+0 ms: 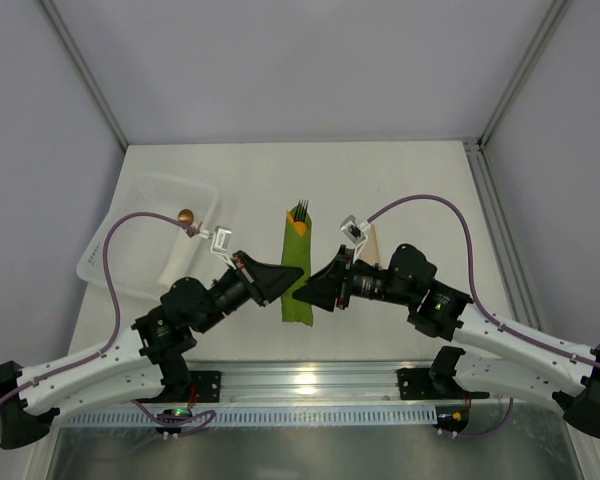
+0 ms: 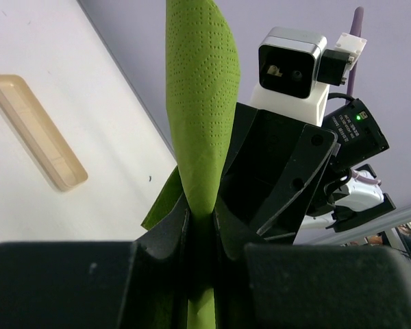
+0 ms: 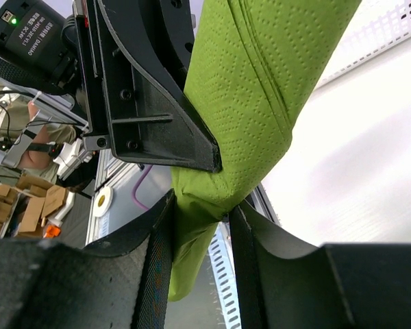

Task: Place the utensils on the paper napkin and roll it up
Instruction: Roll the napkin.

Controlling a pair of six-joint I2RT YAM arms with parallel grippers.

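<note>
Rolling step, near done: paper napkin [image 1: 296, 245] already a tube mid-counter [image 1: 410, 190], utensils [image 1: 299, 212] poking out far end. Left end effector [image 2: 202, 229] pinches roll, jaws narrow. Right end effector [image 3: 202, 219] a third open, flanks lower end; firm clamp cannot tell. Next, likely: tighten wrap, lay roll flat.

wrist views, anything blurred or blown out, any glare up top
Left wrist: the napkin is sharp, its embossing clear. Right wrist: the table washes out white, the room behind blurs. Top external: glare on the metal rail between the bases.

Robot lab, white enclosure [image 1: 280, 70], aluminium rail [image 1: 310, 380]
</note>
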